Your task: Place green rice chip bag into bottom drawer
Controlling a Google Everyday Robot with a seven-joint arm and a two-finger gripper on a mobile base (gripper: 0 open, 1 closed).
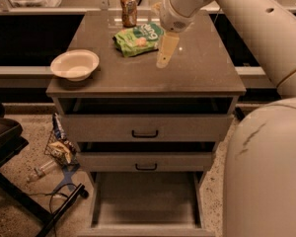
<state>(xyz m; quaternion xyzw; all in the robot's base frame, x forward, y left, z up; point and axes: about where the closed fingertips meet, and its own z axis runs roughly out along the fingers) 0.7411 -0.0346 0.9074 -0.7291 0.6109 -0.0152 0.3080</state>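
Office-like workspace: drawer cabinet (207,75), speckled floor (29,130), chair base (59,209); gripper (164,62) over its top.

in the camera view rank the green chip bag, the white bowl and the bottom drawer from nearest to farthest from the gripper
The gripper hangs over the middle of the tabletop.
1. green rice chip bag, just beside it, to the left in the view.
2. bowl, at the table's left edge.
3. bottom drawer, open, down near the floor.
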